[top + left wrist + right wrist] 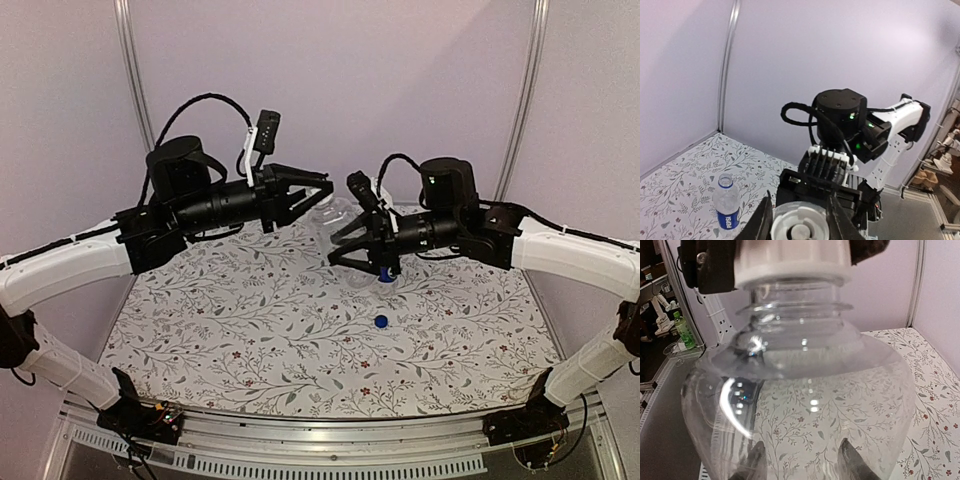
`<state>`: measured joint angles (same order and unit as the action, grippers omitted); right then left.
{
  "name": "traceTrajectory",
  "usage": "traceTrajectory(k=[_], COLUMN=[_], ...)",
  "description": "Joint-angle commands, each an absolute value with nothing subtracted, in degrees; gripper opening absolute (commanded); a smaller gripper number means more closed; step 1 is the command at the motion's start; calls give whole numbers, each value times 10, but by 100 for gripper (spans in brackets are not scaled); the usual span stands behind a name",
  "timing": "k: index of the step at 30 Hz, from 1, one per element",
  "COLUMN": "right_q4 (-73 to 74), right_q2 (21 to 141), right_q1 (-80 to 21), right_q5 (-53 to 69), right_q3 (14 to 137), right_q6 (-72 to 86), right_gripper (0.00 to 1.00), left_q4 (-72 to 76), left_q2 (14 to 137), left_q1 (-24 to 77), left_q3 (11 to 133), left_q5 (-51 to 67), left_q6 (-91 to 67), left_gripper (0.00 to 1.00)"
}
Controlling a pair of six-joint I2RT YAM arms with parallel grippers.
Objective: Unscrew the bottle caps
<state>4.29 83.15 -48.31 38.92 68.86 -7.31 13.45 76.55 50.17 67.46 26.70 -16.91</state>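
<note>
The plain clear bottle (336,216) (800,390) is held above the table between both arms. My right gripper (342,246) (802,465) is shut on its body, and its fingers (756,463) show through the plastic. My left gripper (322,190) (800,212) is shut on the bottle's white cap (799,226) (792,262). The Pepsi bottle (726,202) stands upright on the table with its mouth open. In the top view it is mostly hidden behind my right gripper (384,274). A blue cap (381,321) lies loose on the table in front of it.
A floral cloth (250,330) covers the table. Lilac walls close it in at the back and sides, with metal corner posts (132,70). A metal rail (330,440) runs along the near edge between the arm bases.
</note>
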Motion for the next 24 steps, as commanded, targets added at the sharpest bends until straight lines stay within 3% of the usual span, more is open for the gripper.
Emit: traceTrajectory(k=[1, 5, 8, 12, 18, 21, 24], right_q4=[67, 69, 71, 71, 65, 64, 63], right_q2=[840, 848, 847, 845, 838, 835, 831], right_q1=[-480, -480, -479, -478, -475, -473, -472], right_q5=[270, 273, 276, 293, 323, 343, 382], right_q3=[713, 719, 718, 715, 705, 703, 699], right_q6=[-56, -55, -56, -63, -67, -72, -81], right_gripper=[34, 34, 34, 34, 34, 34, 34], left_q4=[61, 48, 43, 71, 133, 131, 134], left_q2=[756, 757, 756, 743, 706, 695, 690], left_q1=[543, 558, 558, 557, 539, 522, 498], left_q3=[695, 706, 712, 697, 652, 645, 640], left_q5=[9, -50, -53, -23, 55, 99, 176], left_q6=[-227, -236, -233, -204, -174, -156, -146], left_gripper=[0, 0, 8, 24, 67, 80, 87])
